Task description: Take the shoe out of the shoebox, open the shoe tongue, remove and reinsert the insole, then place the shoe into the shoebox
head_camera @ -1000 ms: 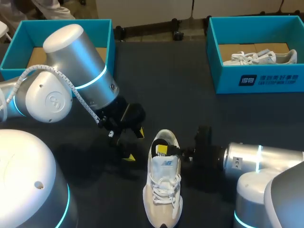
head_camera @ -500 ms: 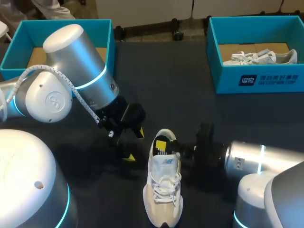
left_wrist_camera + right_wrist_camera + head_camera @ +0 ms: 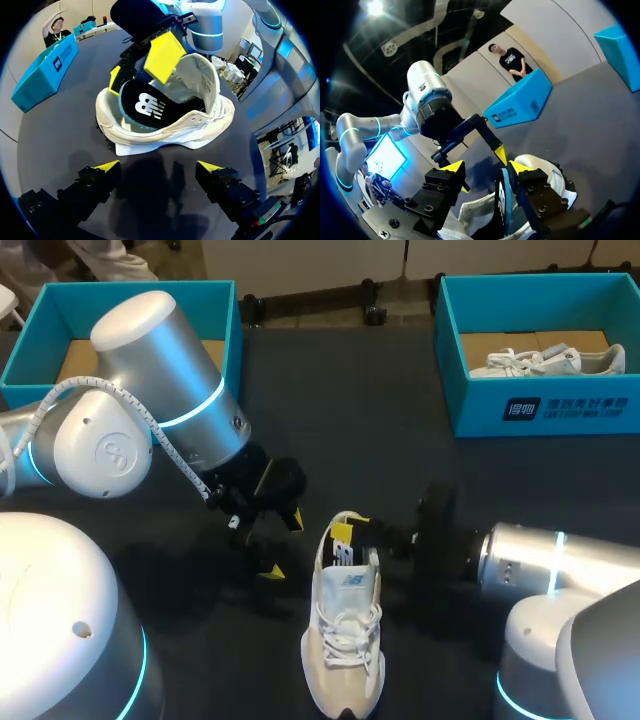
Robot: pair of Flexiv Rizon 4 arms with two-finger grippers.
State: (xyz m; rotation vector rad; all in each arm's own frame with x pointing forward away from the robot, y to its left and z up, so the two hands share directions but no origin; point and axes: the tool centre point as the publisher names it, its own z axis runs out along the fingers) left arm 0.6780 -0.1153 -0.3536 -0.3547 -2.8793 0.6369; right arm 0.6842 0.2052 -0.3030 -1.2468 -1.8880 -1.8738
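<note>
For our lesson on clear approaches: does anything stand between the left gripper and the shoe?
Nothing visible does: only bare table lies between the open left gripper and the shoe. The right gripper holds the insole at the shoe's far side.

- White low sneaker (image 3: 200, 120) ahead of the left tool (image 3: 157, 165): matt cloth upper.
- Black flat insole (image 3: 150, 107) at the right tool (image 3: 486, 166): smooth, matt.
- Dark bench (image 3: 50, 130): matt.
</note>
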